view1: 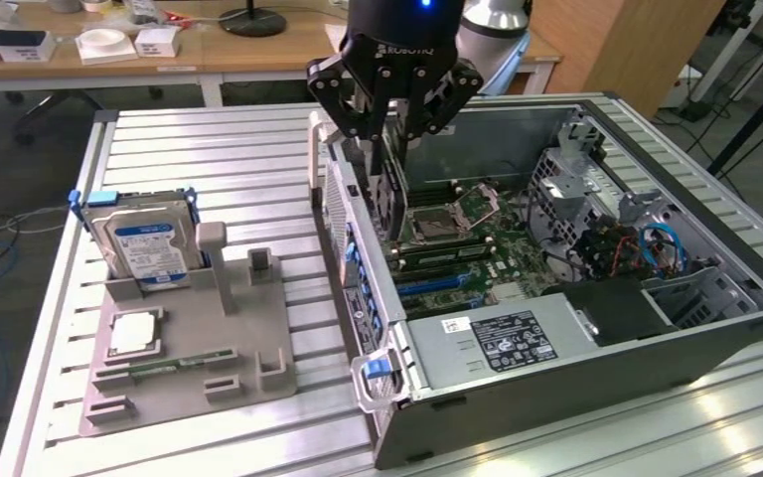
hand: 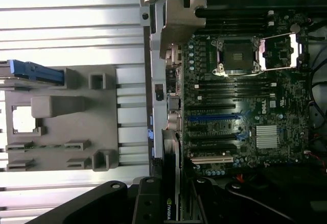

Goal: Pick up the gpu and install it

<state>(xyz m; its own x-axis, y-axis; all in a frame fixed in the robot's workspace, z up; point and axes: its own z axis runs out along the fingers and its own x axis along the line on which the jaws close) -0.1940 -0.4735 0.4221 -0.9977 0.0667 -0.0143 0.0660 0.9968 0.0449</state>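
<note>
The hand [view1: 392, 129] was pinched on the upper edge of the gpu [view1: 387, 194]. The card hung upright, edge-down, inside the open computer case [view1: 594, 388], over the motherboard [view1: 488, 248] near the rear wall. The case lay on the counter [view1: 183, 149].

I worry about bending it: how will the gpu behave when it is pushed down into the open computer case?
The gpu looks like a thin flat board, so it is probably stiff but fragile along its edge. It hangs upright from the gripper, gripped near its top, so it might twist if pushed off-line. It is likely light for its size.
</note>
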